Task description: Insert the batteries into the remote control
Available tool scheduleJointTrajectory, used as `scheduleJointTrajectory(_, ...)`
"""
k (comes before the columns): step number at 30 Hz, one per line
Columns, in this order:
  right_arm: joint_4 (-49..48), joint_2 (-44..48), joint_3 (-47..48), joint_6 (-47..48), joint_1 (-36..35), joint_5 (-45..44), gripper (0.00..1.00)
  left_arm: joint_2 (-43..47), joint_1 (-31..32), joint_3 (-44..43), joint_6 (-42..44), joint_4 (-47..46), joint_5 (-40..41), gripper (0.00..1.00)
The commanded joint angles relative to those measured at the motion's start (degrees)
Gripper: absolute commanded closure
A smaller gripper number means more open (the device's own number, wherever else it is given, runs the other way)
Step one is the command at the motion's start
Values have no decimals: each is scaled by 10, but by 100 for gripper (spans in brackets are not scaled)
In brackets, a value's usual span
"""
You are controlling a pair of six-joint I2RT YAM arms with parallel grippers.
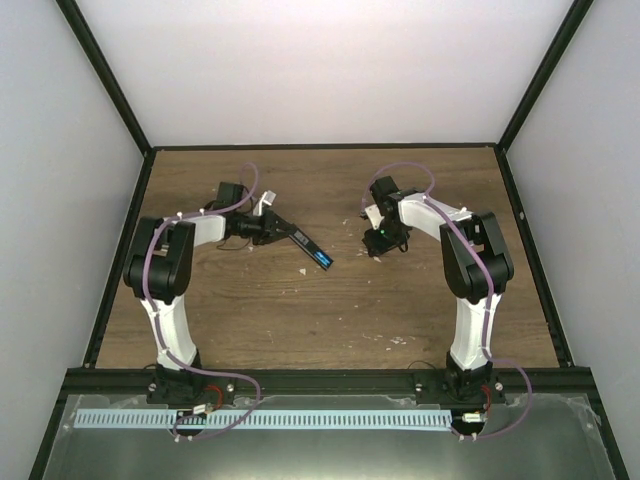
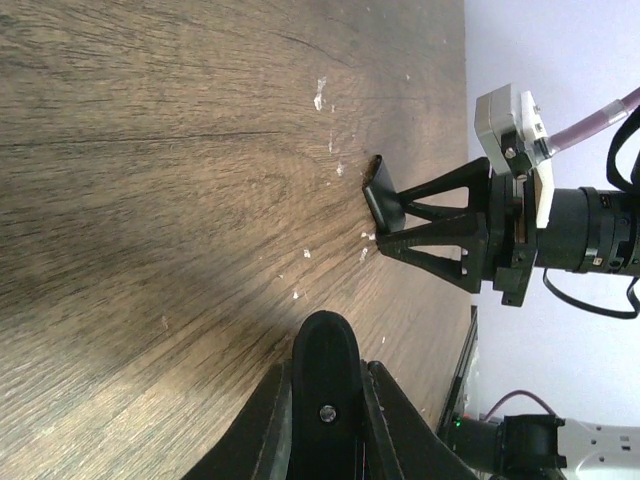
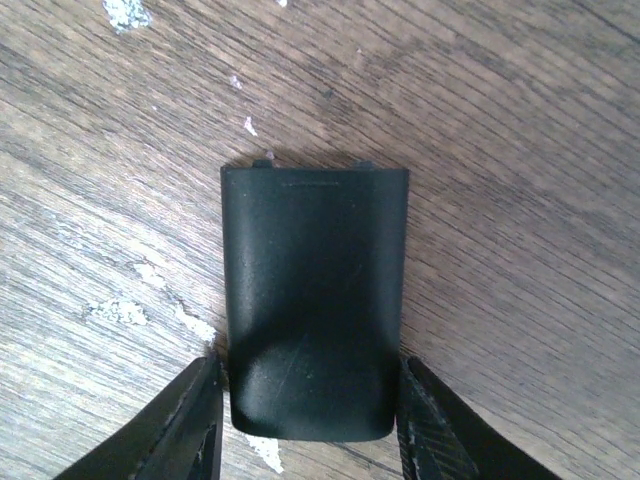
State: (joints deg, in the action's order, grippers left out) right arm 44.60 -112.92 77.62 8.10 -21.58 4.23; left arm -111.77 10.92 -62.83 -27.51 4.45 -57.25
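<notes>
Bench [image 1: 400,310], wood-grained. Remote [image 1: 300,241]: one end clamped in the left hand [image 1: 268,226], long axis diagonal, free end pointing right and toward the near edge. Cover [image 3: 315,280]: flanked at its sides by the closing right hand [image 1: 378,243]. Batteries [image 1: 322,259]: blue, at the remote's free end.

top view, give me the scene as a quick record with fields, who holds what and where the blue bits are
left tool: shut on the remote control
remote control: angled toward mid-table, back side up
batteries: blue shows at the remote's far end, apparently seated in it
right tool: closing on the cover, one finger at each long edge
cover: off the remote, down at the table
</notes>
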Motion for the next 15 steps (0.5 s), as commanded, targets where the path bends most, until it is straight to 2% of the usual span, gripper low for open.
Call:
scheduleJointTrajectory(1, 6, -6, 6, 2, -4, -7, 61, -17, 1, -6, 17, -30, -22, 100)
scheduleJointTrajectory(15, -13, 23, 4, 20, -4, 1, 68, -59, 1, 35, -29, -193, -59, 100)
